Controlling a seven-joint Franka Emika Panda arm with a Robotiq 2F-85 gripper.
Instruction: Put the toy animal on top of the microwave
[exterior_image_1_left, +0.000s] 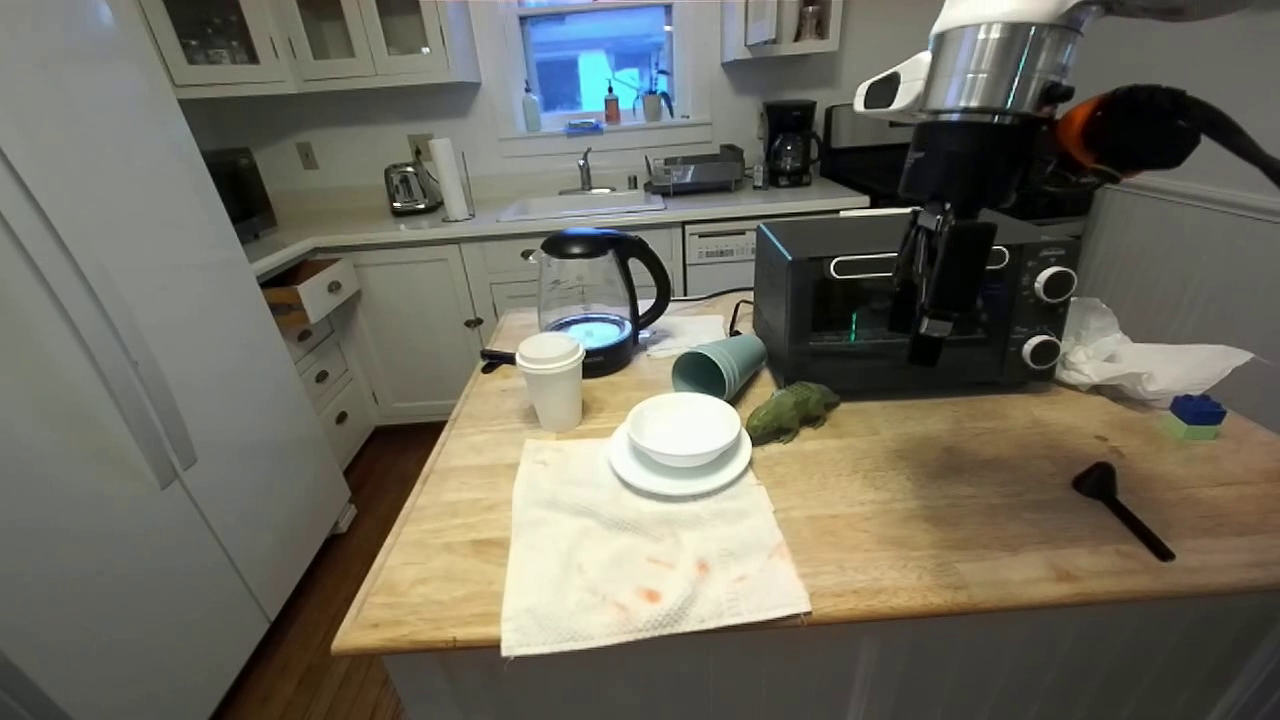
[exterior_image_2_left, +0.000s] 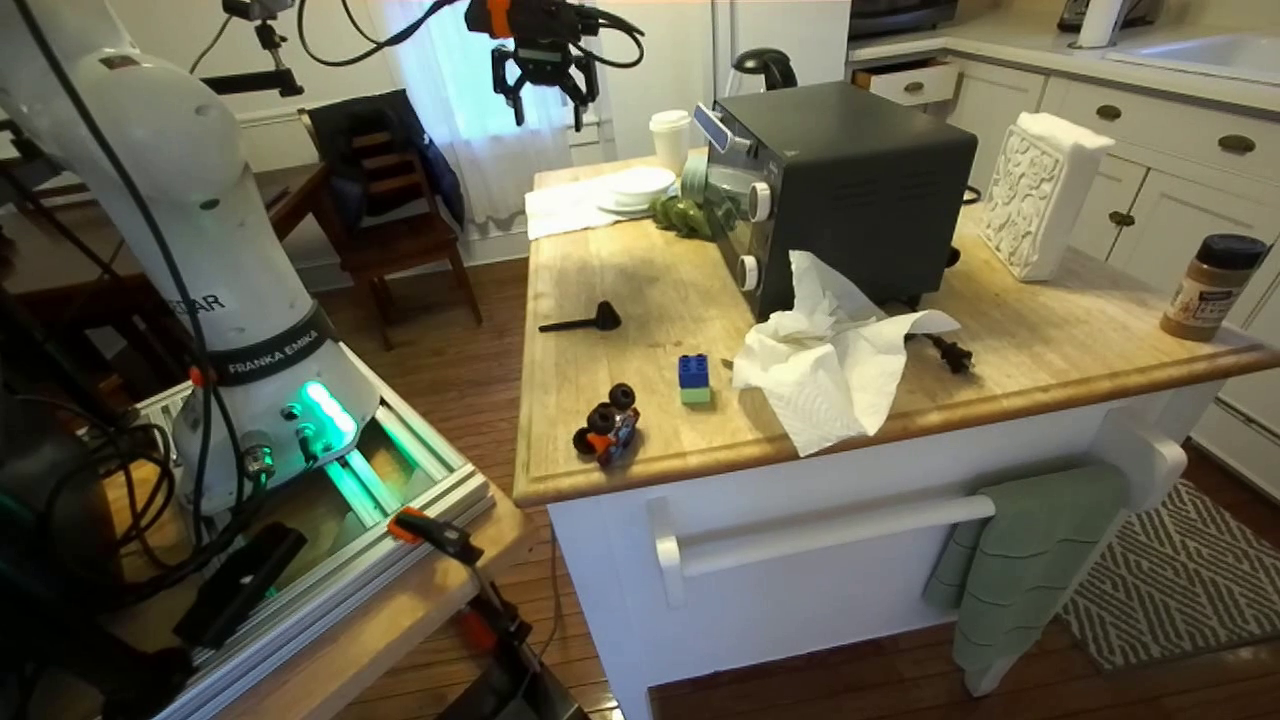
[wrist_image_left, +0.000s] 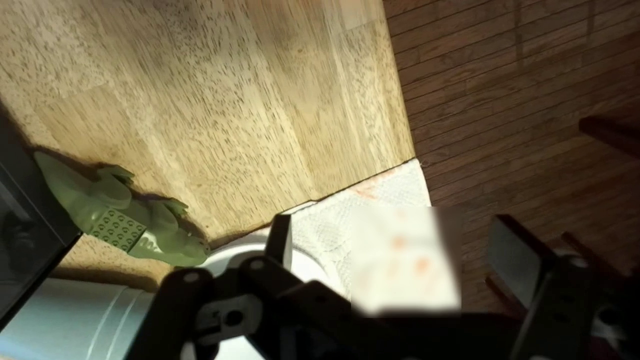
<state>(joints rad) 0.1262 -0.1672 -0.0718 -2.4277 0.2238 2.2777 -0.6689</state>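
In an exterior view a white fridge (exterior_image_1_left: 240, 400) is standing beyond the left edge of the worktop (exterior_image_1_left: 430, 560). Near that edge a lidded paper cup (exterior_image_1_left: 553, 388) is standing upright, and just behind and right of it, toward the far edge, a glass kettle (exterior_image_1_left: 600, 305) is glowing blue at its base. A stained cloth (exterior_image_1_left: 640, 560) is lying spread out to the near edge, its far end running under a white plate (exterior_image_1_left: 680, 483) that is carrying a bowl (exterior_image_1_left: 685, 425). Behind the plate some pale green cups (exterior_image_1_left: 738, 358) are lying nested on their side, mouth facing roughly the near left corner. Just right of the plate the toy animal (exterior_image_1_left: 795, 410), a green crocodile, is lying on the worktop, its tail pointing toward the microwave (exterior_image_1_left: 855, 315), which is sitting nearer the far edge with its door facing the near one. The fingers (wrist_image_left: 515, 260) are hanging well above the level of the worktop, apart from the crocodile; they are standing wide apart, unclenched, and in the wrist view the cloth is showing between them. Farther right, a black scoop (exterior_image_1_left: 1120, 508) is lying toward the near edge, a crumpled paper towel (exterior_image_1_left: 1140, 355) is resting beside the microwave, and stacked toy blocks (exterior_image_1_left: 1197, 418) are sitting near the right edge.
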